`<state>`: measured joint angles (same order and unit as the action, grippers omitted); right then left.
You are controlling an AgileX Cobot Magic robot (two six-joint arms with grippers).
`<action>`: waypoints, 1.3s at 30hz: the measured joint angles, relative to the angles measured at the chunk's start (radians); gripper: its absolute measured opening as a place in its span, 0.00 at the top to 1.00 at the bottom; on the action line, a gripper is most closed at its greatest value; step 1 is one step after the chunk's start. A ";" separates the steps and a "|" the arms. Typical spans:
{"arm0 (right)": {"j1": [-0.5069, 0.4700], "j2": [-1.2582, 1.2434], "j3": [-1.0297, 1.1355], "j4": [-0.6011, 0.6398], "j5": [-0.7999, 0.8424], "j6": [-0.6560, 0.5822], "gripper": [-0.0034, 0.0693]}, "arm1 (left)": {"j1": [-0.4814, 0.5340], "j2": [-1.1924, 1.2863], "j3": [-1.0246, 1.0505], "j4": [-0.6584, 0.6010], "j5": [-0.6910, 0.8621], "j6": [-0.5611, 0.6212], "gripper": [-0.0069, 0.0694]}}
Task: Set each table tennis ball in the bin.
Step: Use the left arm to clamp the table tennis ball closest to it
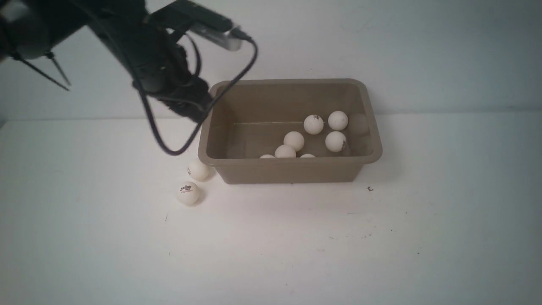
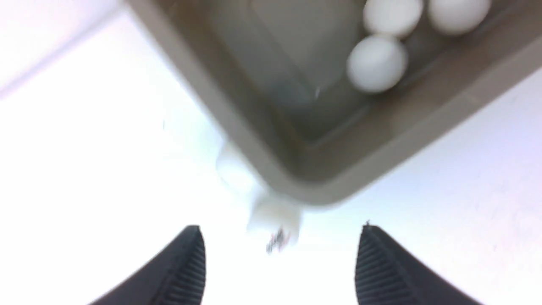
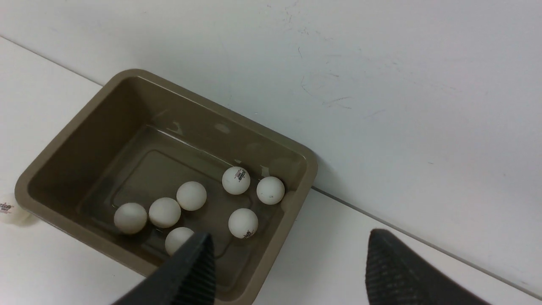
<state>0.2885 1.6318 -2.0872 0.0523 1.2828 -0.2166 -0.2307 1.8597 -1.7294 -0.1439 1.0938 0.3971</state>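
**Risk: two balls [image 1: 198,170] by bin [image 1: 292,171] corner**

Two lie on the table [image 1: 271,254] just beside the bin's near-left corner; seven sit inside. A finger catching the rim could shove the bin or roll a ball away. Left gripper [image 2: 280,228] hangs above that corner, tilted down, jaws wide, empty. Right gripper [image 3: 291,233], also wide and empty, is held high, well away from the bin.

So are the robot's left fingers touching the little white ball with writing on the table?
Apart. In the left wrist view the black ribbed left fingers stand open, with bare white table between them and the small white printed ball.
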 joint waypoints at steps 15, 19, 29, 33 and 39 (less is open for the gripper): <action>0.000 0.000 0.000 0.025 0.000 -0.004 0.35 | 0.049 -0.025 0.390 -0.095 -0.240 0.067 0.35; 0.000 0.000 0.000 0.025 0.000 -0.005 0.35 | 0.049 -0.014 0.403 -0.104 -0.289 0.070 0.35; 0.000 0.000 0.000 0.027 0.000 -0.009 0.35 | 0.049 0.089 0.405 -0.113 -0.363 0.070 0.35; 0.000 0.000 0.000 0.029 0.000 -0.011 0.35 | 0.049 0.116 0.405 -0.112 -0.395 0.071 0.35; 0.000 0.000 0.000 0.044 0.000 -0.012 0.35 | 0.049 0.137 0.405 -0.111 -0.433 0.071 0.35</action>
<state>0.2885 1.6318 -2.0872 0.0968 1.2828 -0.2286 -0.1817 1.9963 -1.3249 -0.2547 0.6605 0.4680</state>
